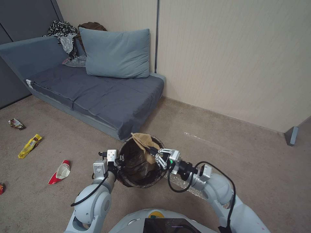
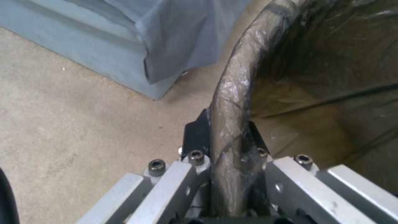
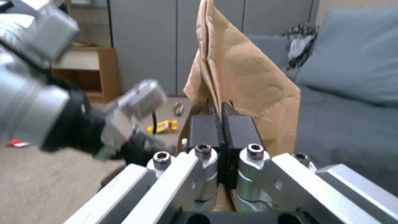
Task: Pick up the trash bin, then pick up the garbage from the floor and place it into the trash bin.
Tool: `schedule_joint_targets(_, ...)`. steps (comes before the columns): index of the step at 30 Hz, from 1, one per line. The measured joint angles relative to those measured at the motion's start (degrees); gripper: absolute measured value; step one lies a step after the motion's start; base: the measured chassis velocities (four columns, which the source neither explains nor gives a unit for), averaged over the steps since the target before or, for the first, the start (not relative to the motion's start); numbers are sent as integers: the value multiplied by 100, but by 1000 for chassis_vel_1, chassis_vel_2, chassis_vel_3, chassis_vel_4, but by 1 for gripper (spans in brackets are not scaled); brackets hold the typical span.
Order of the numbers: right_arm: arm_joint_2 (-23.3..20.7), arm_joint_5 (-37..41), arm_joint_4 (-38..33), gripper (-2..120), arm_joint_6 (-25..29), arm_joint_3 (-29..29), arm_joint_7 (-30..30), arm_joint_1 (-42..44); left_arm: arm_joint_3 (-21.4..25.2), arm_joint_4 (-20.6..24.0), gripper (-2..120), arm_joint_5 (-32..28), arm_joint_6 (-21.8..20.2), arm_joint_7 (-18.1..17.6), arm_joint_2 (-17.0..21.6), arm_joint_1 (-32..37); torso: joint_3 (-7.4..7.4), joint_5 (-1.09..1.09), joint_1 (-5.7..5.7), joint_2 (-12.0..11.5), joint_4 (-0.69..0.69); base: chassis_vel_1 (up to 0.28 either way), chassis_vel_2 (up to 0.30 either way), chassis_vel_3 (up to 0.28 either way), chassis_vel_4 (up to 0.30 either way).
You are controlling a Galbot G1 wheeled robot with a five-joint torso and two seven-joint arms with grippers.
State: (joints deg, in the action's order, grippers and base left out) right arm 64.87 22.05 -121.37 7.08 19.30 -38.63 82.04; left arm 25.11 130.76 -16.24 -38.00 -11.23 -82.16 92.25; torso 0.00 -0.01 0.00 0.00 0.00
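Observation:
The trash bin [image 1: 128, 176], lined with a dark bag, is held up in front of me. My left gripper [image 1: 117, 162] is shut on its near-left rim [image 2: 232, 93], one finger outside and one inside. Over the bin's opening my right gripper [image 1: 153, 151] is shut on a tan paper bag [image 1: 143, 141], which stands upright between its pads [image 3: 240, 127]. More garbage lies on the carpet to the left: a crushed red-and-white cup [image 1: 61, 171], a yellow wrapper [image 1: 29, 145], a brown wrapper [image 1: 16, 123] and a red scrap [image 1: 1, 188].
A low grey sofa [image 1: 97, 94] with a blue pillow [image 1: 115, 53] and clothes stands just behind the bin, and its corner [image 2: 166, 62] is close to the rim. Beige wall panels run along the right. Open carpet lies to the left and right.

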Motion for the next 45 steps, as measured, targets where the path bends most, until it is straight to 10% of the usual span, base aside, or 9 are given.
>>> schedule_joint_targets(11, 266, -749, 929, 2, 108, -743, 252, -215, -73, 223, 3, -282, -139, -147, -39, 34, 0, 1, 0, 0, 0, 0, 0, 0, 0)
schedule_joint_targets(37, 470, -836, 801, 98, 356, -601, 515, -76, -33, 106, 3, -242, -141, -87, -76, -36, 0, 1, 0, 0, 0, 0, 0, 0, 0)
schedule_joint_targets(45, 577, -714, 134, 100, 553, -34, 1016, 251, 7, 58, 3, -206, -97, -110, -47, -40, 0, 1, 0, 0, -1, 0, 0, 0, 0)
